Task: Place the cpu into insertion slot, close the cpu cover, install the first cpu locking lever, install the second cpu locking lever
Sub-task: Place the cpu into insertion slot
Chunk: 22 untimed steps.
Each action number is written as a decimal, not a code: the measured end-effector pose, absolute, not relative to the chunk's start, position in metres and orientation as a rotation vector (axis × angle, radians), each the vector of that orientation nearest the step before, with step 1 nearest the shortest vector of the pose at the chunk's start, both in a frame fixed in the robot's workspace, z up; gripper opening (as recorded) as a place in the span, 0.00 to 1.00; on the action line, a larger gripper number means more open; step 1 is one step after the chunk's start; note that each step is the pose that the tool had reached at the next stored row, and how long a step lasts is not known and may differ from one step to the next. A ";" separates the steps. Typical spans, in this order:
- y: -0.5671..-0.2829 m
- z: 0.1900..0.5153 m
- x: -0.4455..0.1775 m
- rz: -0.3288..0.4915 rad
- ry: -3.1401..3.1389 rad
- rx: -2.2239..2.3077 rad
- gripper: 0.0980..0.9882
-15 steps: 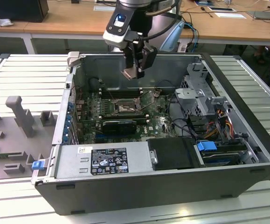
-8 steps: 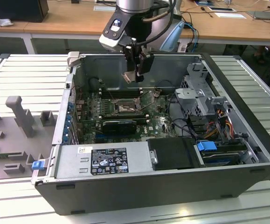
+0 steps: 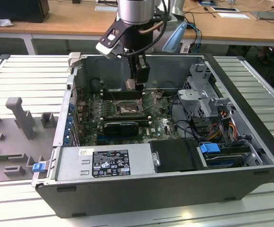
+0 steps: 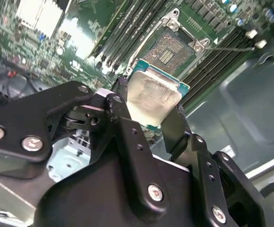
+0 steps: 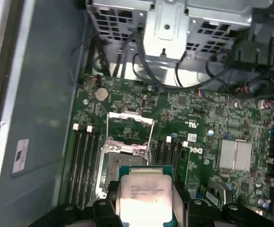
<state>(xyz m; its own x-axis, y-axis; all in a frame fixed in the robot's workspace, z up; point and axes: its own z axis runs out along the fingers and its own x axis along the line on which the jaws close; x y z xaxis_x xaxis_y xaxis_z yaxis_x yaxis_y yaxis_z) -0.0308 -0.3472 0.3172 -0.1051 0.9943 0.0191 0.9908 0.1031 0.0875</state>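
Inside the computer case [image 3: 174, 189], the gripper [image 4: 150, 106] squeezed the cpu [image 5: 144, 191] over the insertion slot [image 5: 123, 163]; it was not in yet

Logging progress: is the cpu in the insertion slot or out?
Out: the claw holds the cpu clear of the insertion slot, which lies bare.

In first wrist view cpu [image 5: 144, 196] is cut off by pic edge & hides pt of insertion slot [image 5: 120, 158]; arm [image 3: 136, 12] cropped at exterior view's top.
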 end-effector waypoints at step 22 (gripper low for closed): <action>-0.338 0.262 -0.040 0.116 2.176 2.195 0.48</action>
<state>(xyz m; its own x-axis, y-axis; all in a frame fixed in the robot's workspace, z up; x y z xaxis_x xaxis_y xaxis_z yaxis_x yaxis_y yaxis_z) -0.0396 -0.3378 0.2617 0.0080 0.9998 0.0191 0.9961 -0.0097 0.0872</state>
